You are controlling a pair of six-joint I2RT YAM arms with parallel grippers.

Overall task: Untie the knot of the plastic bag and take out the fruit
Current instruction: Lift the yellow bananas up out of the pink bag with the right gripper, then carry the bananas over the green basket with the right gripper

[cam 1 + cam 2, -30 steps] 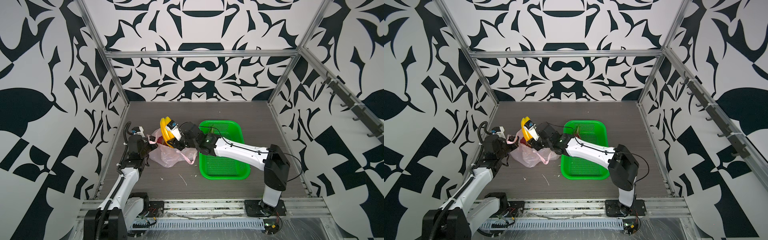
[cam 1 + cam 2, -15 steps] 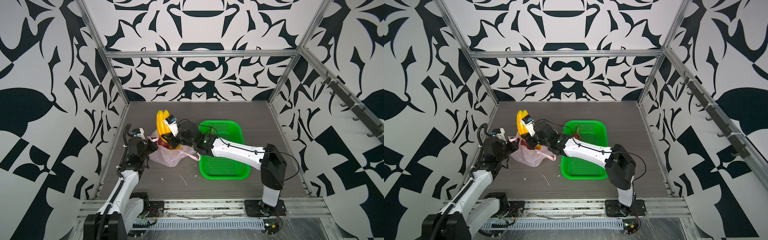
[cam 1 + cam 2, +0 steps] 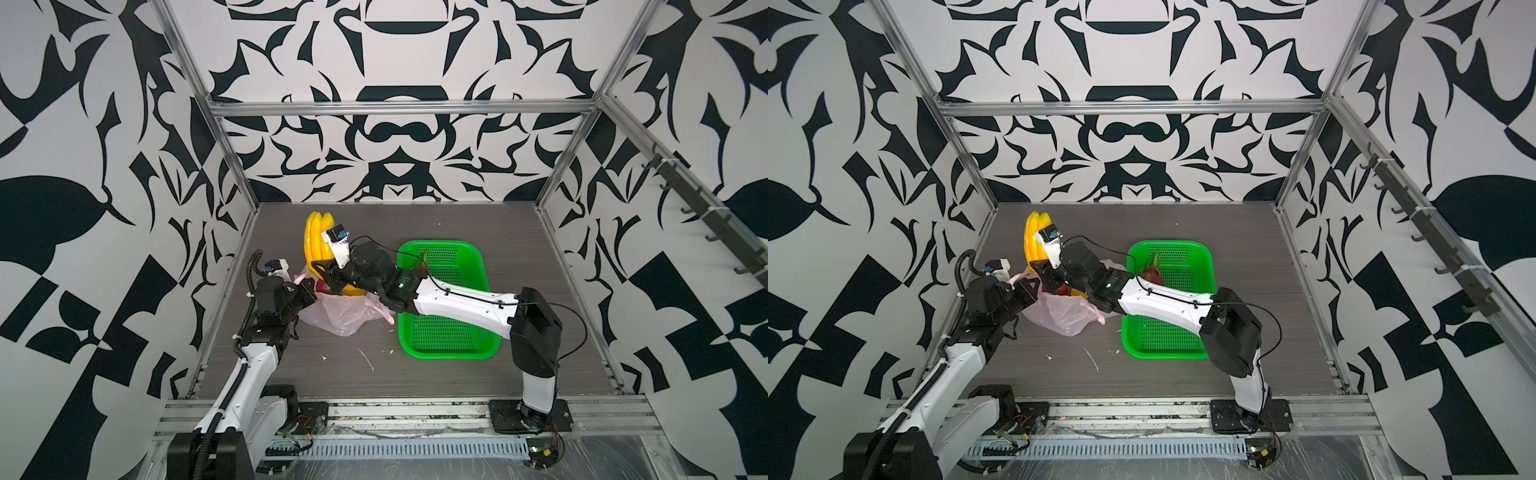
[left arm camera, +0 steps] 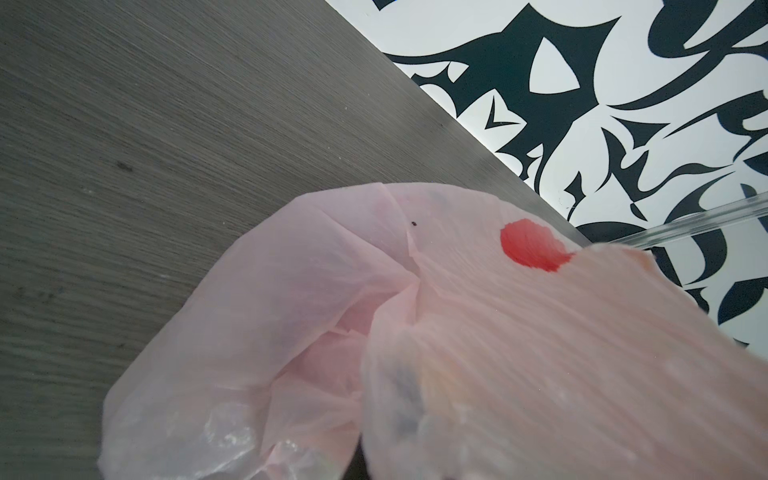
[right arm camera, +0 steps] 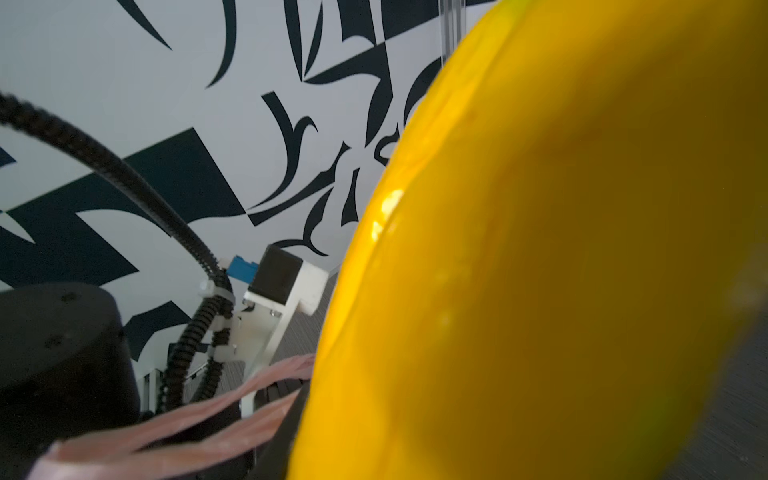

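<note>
At table's 10 o'clock, your right gripper (image 3: 326, 272) half-spread, clamping banana bunch (image 3: 316, 237); long axis 6-to-12, tips toward 12 o'clock. Left gripper (image 3: 308, 286) pressed together, pinching plastic bag (image 3: 345, 318) edge just beneath.

The plastic bag (image 3: 343, 318) lies crumpled and open-mouthed just left of the green basket (image 3: 453, 336). It is thin pale pink film with a red printed mark (image 4: 532, 246), its edge pinched in the left gripper (image 3: 308, 286) and its loop handles (image 5: 187, 415) drawn into flat strips. The bananas (image 3: 316, 237), a bright yellow bunch, stand upright over the bag's mouth, clamped low in the right gripper (image 3: 324, 272), and one magenta dragon fruit (image 3: 1152, 271) with green scales lies in the basket's far end.
</note>
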